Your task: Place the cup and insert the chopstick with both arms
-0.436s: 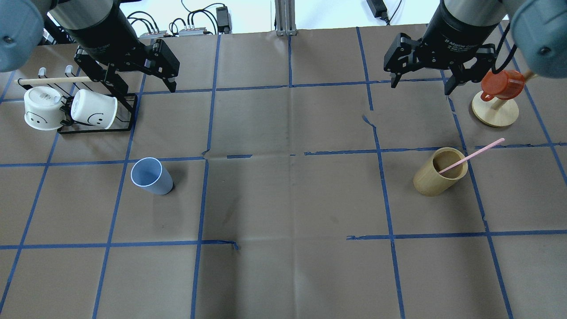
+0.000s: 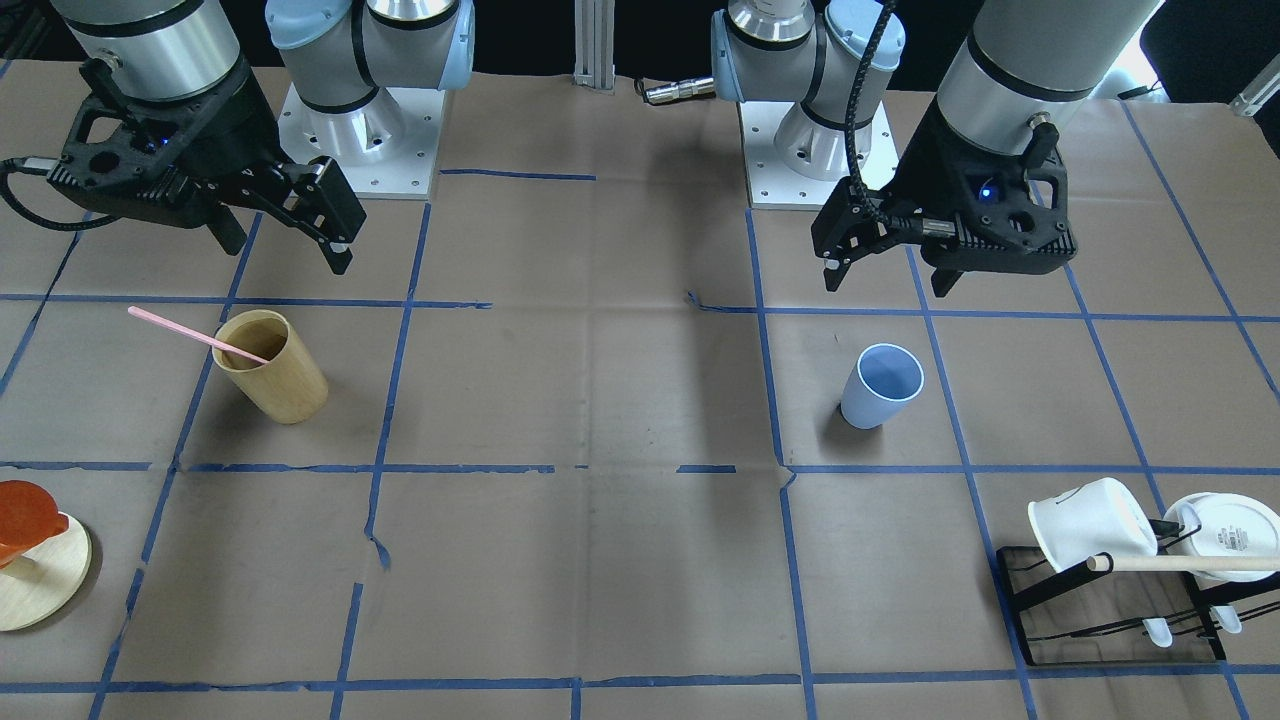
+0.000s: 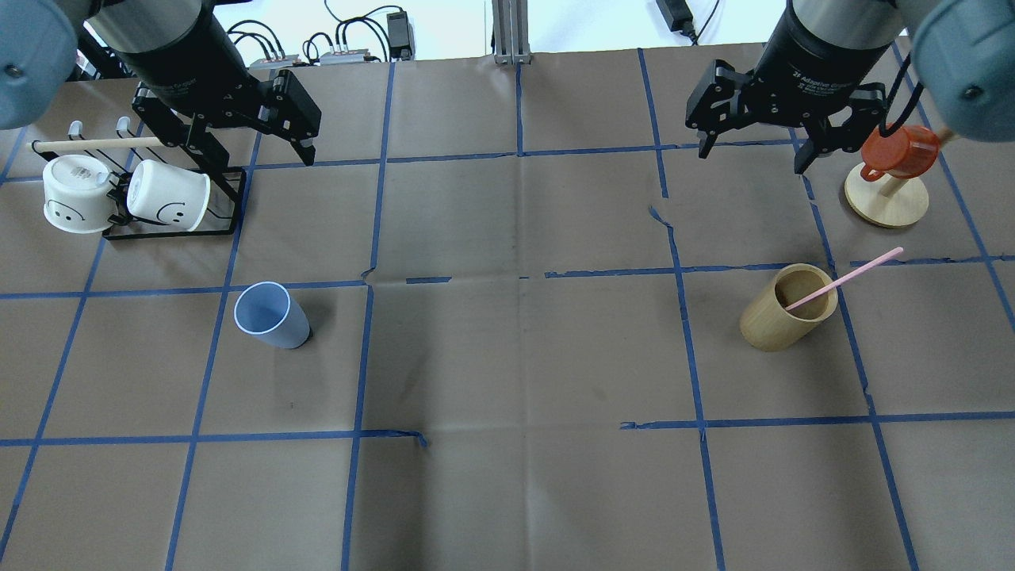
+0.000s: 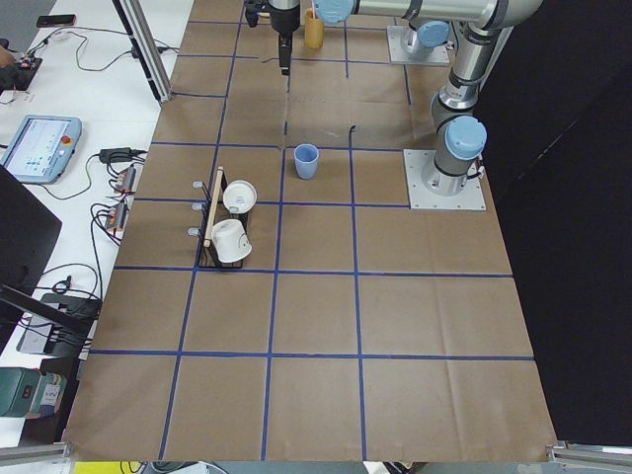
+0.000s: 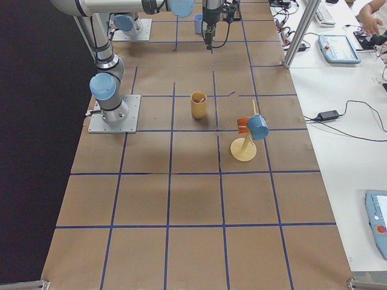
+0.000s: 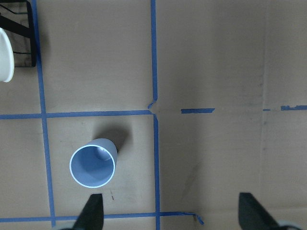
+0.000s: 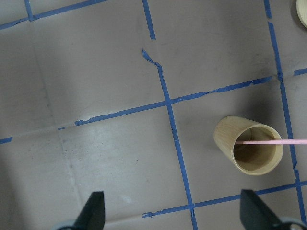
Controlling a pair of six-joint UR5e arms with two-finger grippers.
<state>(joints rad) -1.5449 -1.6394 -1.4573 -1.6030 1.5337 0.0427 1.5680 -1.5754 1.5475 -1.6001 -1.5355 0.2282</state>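
The light-blue cup (image 3: 271,315) stands upright on the left side of the table; it also shows in the front view (image 2: 880,386) and the left wrist view (image 6: 93,166). The pink chopstick (image 3: 845,278) leans in a tan wooden cup (image 3: 785,309) on the right, as the right wrist view (image 7: 273,141) also shows. My left gripper (image 3: 258,162) is open and empty, high above and behind the blue cup. My right gripper (image 3: 751,159) is open and empty, high above and behind the wooden cup.
A black rack (image 3: 170,226) with two white mugs (image 3: 168,196) and a wooden rod (image 3: 95,143) stands at the far left. An orange-red cup (image 3: 896,151) hangs on a round wooden stand (image 3: 886,202) at the far right, well below my right gripper.
My right arm has not moved. The left arm, the cups and the chopstick have not moved.
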